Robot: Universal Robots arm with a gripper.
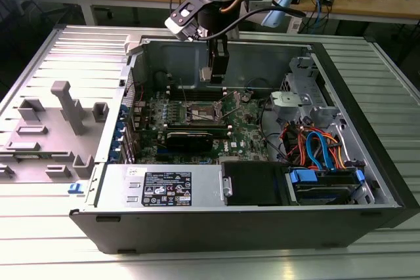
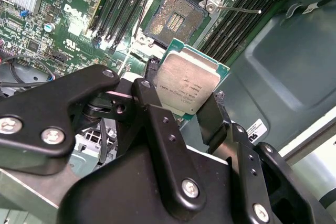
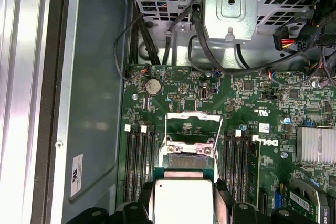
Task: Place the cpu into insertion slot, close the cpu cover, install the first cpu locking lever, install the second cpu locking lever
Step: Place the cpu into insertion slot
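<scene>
Cpu (image 2: 189, 80) gripped by two opposite edges in the closed fingers (image 2: 210, 119), hanging clear above the open insertion slot (image 1: 202, 113), slot mid-frame in the exterior view and pretty much straight below the fingers at upper middle, nothing seated yet.

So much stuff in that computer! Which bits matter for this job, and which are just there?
In the job: gripper, shut on the cpu; open insertion slot; raised cpu cover.
Just there: memory slots; heatsink; blue cables; grey holders outside the case.
</scene>
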